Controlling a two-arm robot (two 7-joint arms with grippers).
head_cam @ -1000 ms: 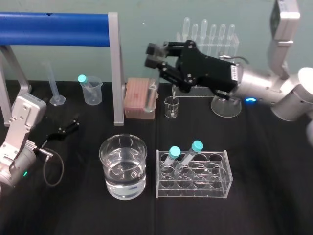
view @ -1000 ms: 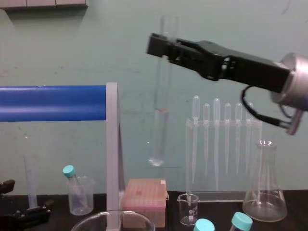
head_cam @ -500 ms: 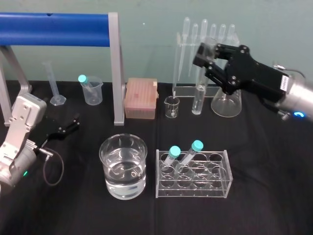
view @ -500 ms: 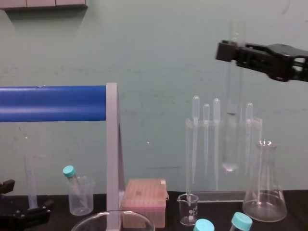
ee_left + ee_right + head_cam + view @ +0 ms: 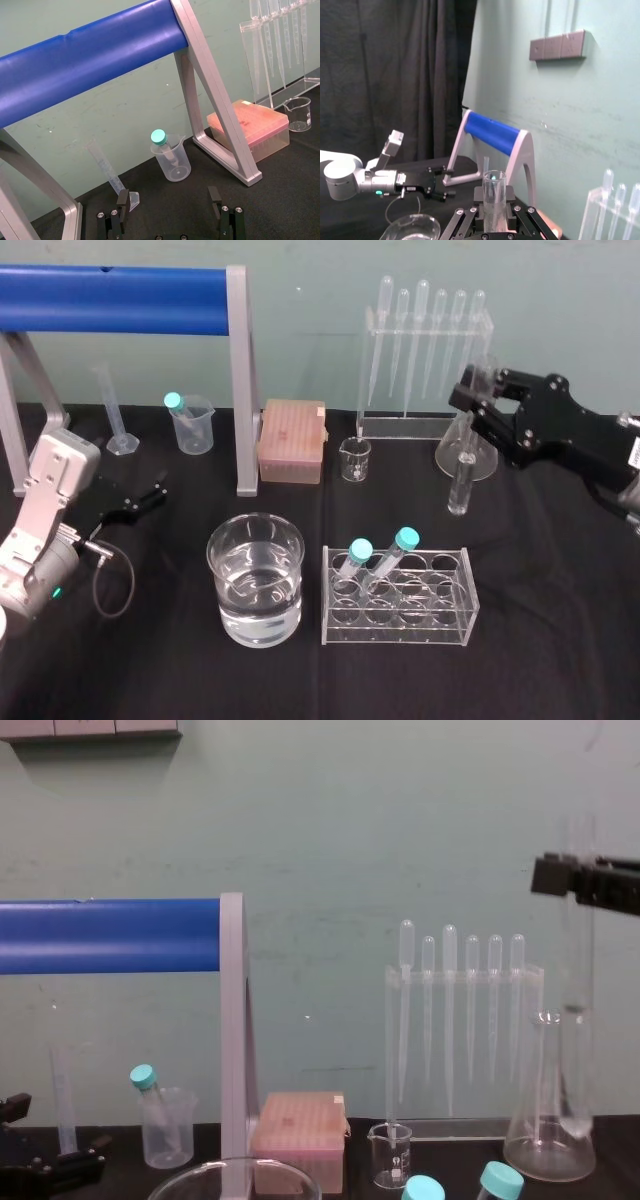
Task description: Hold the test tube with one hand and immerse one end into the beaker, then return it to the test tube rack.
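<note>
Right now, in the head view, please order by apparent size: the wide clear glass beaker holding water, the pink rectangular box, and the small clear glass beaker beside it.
Largest: the wide clear glass beaker, though it stands nearer the camera.
Middle: the pink rectangular box.
Smallest: the small clear glass beaker.

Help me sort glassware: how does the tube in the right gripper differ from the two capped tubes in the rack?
The test tube has no cap; the capped tubes wear teal caps. The test tube hangs upright in the right gripper, clear of the rack; the capped tubes lean in it. Both are clear.
</note>
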